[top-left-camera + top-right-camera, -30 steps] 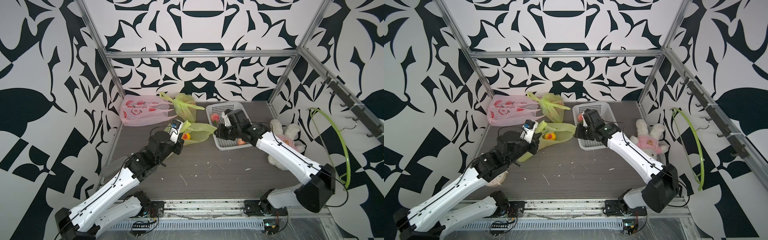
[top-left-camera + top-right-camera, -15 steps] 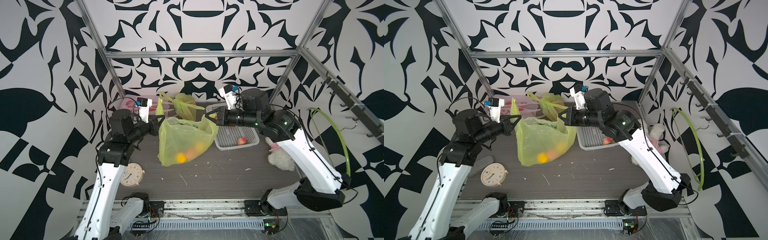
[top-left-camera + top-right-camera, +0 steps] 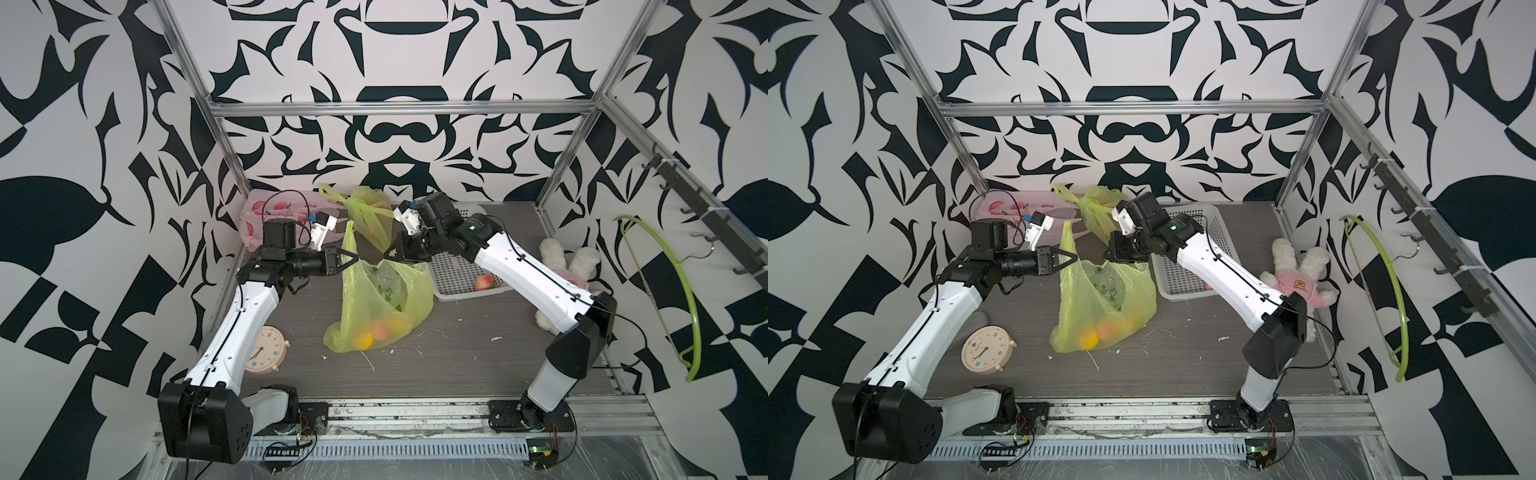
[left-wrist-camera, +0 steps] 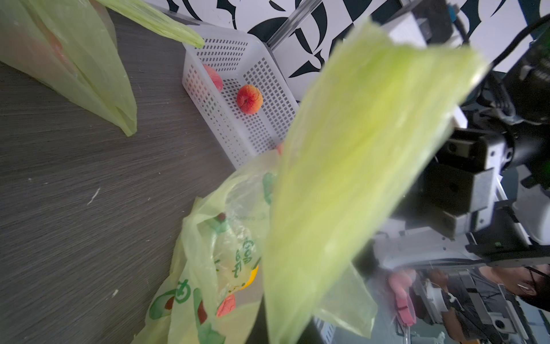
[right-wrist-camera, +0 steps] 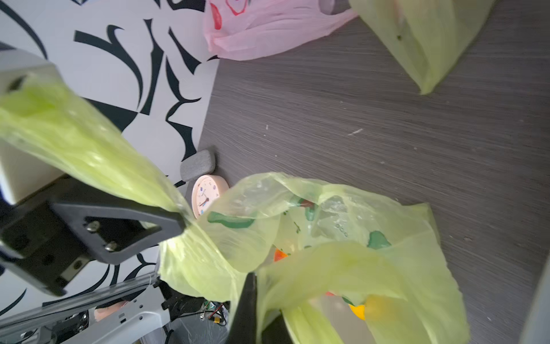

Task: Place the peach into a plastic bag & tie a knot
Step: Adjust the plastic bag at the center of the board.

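Both arms have dropped and swung inward since half a second ago, so my left gripper (image 3: 354, 260) and right gripper (image 3: 388, 258) now sit near each other beside the basket (image 3: 461, 270), off its corner nearest the clock (image 3: 264, 349). With that, the bag (image 3: 384, 299) no longer hangs spread wide. Its mouth has narrowed and its bottom slumps on the table (image 3: 457, 345), out from that same basket corner.

My left jaws are clamped tight on one handle (image 3: 348, 235), whose loose end stands up above them. The right wrist view shows my left fingers (image 5: 166, 222) pinched on that green strip. My right jaws are likewise closed on the other handle (image 5: 333, 265), on the bag's basket side. It runs blurred past the lens there, and the pinch point itself is hard to make out in the top views. The two handles are untied, each in its own grip.

The peach (image 3: 380, 330) lies at the bottom of the bag, showing through the plastic and touching a yellow fruit (image 3: 363, 340). It is well below both pairs of jaws, roughly under the gap between them, and touches neither.

A second peach (image 3: 484, 282) lies inside the basket, against the wall nearest my bases, apart from my right arm.
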Motion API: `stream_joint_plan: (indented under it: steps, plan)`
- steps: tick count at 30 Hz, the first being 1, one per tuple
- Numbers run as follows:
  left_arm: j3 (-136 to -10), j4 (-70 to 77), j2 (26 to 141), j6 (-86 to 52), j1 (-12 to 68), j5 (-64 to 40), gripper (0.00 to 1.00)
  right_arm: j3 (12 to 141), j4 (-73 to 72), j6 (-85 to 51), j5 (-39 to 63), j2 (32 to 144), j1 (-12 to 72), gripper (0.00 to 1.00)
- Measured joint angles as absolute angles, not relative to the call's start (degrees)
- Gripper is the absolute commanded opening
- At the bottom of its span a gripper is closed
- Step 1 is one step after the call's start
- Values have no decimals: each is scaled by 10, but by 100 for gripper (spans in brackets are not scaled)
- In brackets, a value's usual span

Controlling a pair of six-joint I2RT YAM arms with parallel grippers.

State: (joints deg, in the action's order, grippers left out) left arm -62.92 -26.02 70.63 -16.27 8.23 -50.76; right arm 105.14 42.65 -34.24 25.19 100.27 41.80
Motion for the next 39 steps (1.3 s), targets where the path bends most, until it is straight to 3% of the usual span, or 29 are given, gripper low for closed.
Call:
stream_joint_plan:
  steps: [15, 21, 25, 39]
  plan:
    - [-722, -320, 798, -104, 143, -474, 0, 1233, 502, -268, 321, 1079, 447, 0]
    - [-729, -326, 797, -84, 168, -456, 11, 1254, 529, -268, 305, 1110, 447, 0]
    - [-729, -336, 795, -69, 176, -432, 24, 1268, 547, -269, 305, 1115, 447, 0]
    - [-766, -393, 790, -26, 198, -363, 48, 1307, 606, -270, 326, 1117, 439, 0]
